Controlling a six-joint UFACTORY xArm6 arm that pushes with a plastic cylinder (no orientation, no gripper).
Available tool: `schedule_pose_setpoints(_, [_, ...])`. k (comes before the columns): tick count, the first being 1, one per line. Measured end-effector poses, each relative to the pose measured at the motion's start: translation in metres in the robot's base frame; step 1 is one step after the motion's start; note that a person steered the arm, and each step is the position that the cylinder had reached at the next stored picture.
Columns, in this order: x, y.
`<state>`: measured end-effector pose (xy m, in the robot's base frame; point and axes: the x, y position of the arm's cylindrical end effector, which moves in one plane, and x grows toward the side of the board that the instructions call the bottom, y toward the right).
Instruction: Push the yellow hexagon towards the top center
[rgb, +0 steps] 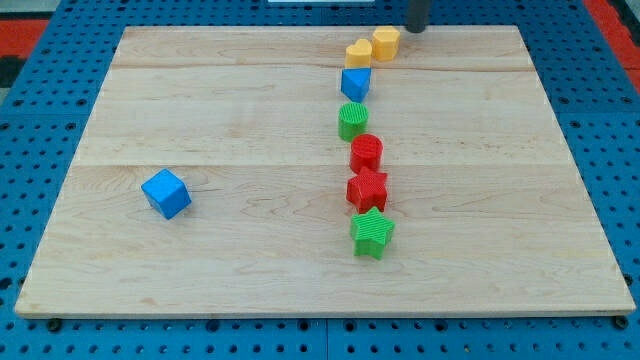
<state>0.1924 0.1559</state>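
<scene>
Yellow hexagon (386, 43) is sitting close to the top edge of the tabletop (240, 120), a little to the view's right of that edge's middle. Every other place below is given from this hexagon.

No containers are showing on the tabletop; everything is lying loose on the wood.

My tip (417, 27) is sitting just to the hexagon's upper right, near it, and I cannot tell whether it is touching. The rod is carrying no gripper, so nothing is opening or closing on anything.

A yellow heart (359, 52) is pressing against the hexagon's lower-left side. Just below that, a blue block (355, 83) of unclear shape is beginning a rough column running down from the hexagon towards the view's bottom: a green block (352, 121), then a red cylinder (366, 153), then a red star (367, 190), then a green star (372, 233), each near or touching its neighbour. A blue cube (166, 193) is lying well apart, far down and to the view's left of the hexagon.

The heart is crowding the hexagon's left side, between it and the top centre.
</scene>
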Motion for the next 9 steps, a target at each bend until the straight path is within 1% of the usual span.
schedule_pose_setpoints(1, [0.0,0.036])
schedule_pose_setpoints(2, [0.041,0.032])
schedule_pose_setpoints(3, [0.061,-0.019])
schedule_pose_setpoints(4, [0.051,-0.035])
schedule_pose_setpoints(5, [0.038,-0.028])
schedule_pose_setpoints(6, [0.038,-0.051])
schedule_pose_setpoints(7, [0.038,-0.056])
schedule_pose_setpoints(8, [0.038,-0.092])
schedule_pose_setpoints(9, [0.038,-0.102])
